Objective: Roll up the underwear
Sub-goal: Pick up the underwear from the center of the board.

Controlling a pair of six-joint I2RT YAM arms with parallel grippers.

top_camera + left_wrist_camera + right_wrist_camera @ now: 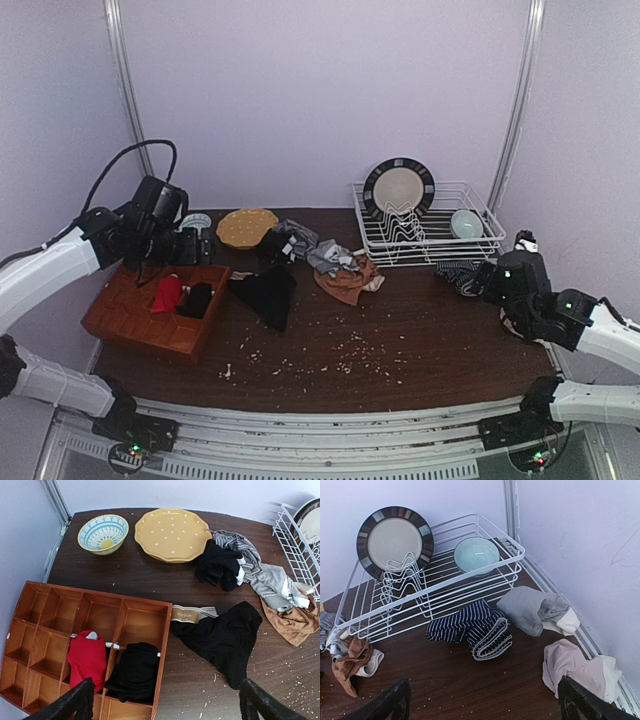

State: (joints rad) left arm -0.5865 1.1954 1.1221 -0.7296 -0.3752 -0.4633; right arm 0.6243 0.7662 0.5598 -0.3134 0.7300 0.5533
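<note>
Left claw (pixel 167 707) hangs wide open above the right edge of the wooden box (pixel 50 610), holding nothing; right claw (pixel 485 707) is likewise open and empty, well to the right of the box. Black underwear (pixel 225 637) lies crumpled on the desk (pixel 125 575) just right of the box, waistband nearest it; tan-brown pair (pixel 295 622) and light grey pair (pixel 272 582) are heaped further right; a red roll (pixel 87 657) and a black roll (pixel 135 670) sit in the box's middle-row compartments. We judge the black pair is next; we would pinch the waistband, spread the cloth flat, then roll tight from the band; limp fabric may bunch, so the right claw should pin the far end.
</note>
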